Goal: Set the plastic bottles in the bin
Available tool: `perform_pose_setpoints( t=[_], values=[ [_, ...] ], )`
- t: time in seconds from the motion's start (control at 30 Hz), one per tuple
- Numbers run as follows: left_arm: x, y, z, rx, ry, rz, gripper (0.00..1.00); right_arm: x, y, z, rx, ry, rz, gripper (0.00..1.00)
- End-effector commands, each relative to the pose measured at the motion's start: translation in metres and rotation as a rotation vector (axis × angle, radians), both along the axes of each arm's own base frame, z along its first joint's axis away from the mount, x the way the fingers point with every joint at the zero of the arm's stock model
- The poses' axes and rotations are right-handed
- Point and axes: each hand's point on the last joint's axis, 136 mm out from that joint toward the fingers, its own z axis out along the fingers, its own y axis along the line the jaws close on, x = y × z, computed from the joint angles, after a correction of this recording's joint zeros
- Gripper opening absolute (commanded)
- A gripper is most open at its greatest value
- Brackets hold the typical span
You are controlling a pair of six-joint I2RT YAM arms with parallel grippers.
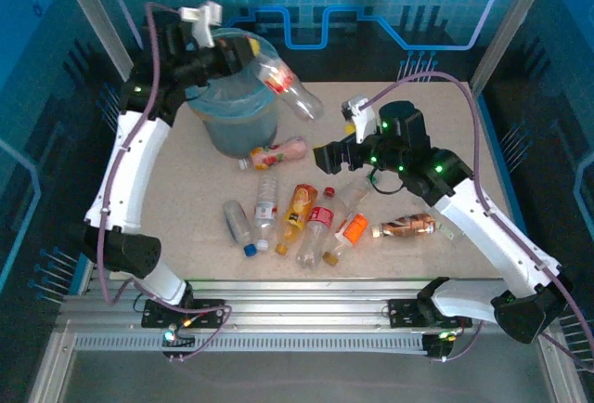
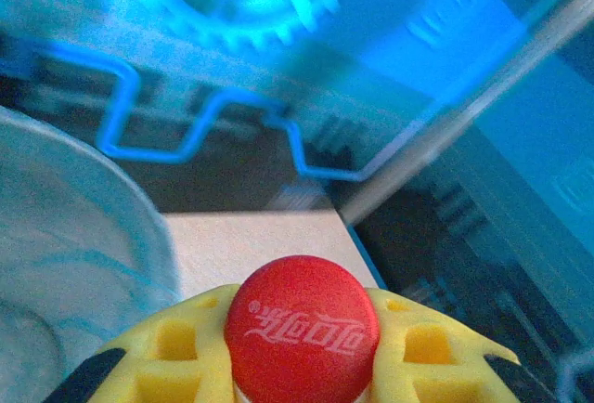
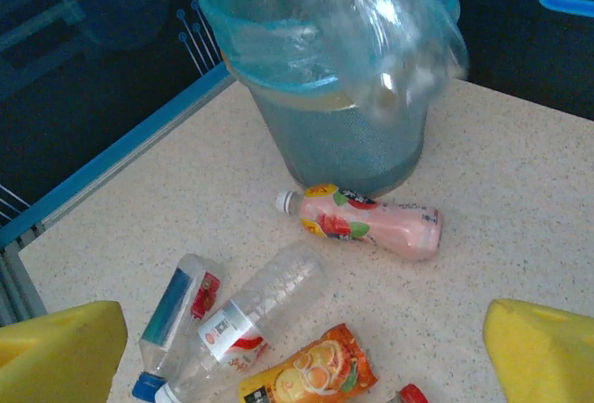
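Observation:
My left gripper (image 1: 239, 50) hangs over the right rim of the pale-blue bin (image 1: 232, 120), shut on the red cap (image 2: 302, 329) of a clear plastic bottle (image 1: 295, 95). The bottle's body slants down outside the bin's right side and looks blurred in the right wrist view (image 3: 408, 41). My right gripper (image 1: 327, 157) hovers open over the table's middle with nothing between its yellow fingers (image 3: 65, 347). Several plastic bottles lie on the table: a pink one (image 1: 278, 152) by the bin's foot, an orange one (image 1: 299, 208), a brown one (image 1: 406, 227).
A clear blue-capped bottle (image 1: 237, 222) and a red-capped one (image 1: 316, 227) lie in the cluster near the front edge. Metal frame posts (image 1: 93, 8) stand at the table's back corners. Bare tabletop (image 1: 186, 171) lies left of the cluster.

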Motion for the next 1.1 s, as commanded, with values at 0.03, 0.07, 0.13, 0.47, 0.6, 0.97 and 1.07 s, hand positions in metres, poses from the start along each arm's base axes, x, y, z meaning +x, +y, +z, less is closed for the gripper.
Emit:
perform_pose_setpoints(
  t=[0.03, 0.07, 0.13, 0.47, 0.6, 0.97, 1.07],
  values=[
    [0.006, 0.057, 0.059, 0.067, -0.192, 0.231, 0.00, 0.002, 0.006, 0.006, -0.007, -0.004, 0.001, 1.00],
    [0.009, 0.070, 0.062, 0.083, -0.202, 0.276, 0.00, 0.002, 0.007, 0.006, -0.007, -0.001, 0.001, 1.00],
    [0.011, 0.094, 0.069, 0.072, -0.214, 0.339, 0.00, 0.002, 0.008, 0.005, -0.005, 0.007, 0.004, 1.00],
    [0.047, 0.135, 0.039, 0.081, -0.176, 0.393, 0.00, 0.001, 0.010, -0.004, -0.008, 0.045, -0.008, 1.00],
    [0.071, 0.129, -0.003, 0.147, -0.101, 0.351, 0.00, 0.001, 0.011, -0.008, -0.010, 0.057, -0.011, 1.00],
    [0.110, 0.063, -0.120, 0.401, 0.055, 0.125, 0.00, -0.002, 0.012, -0.014, -0.027, 0.082, -0.023, 1.00],
    [0.118, 0.056, -0.151, 0.442, 0.106, 0.086, 0.00, -0.004, 0.011, -0.019, -0.031, 0.089, -0.028, 1.00]
  ],
)
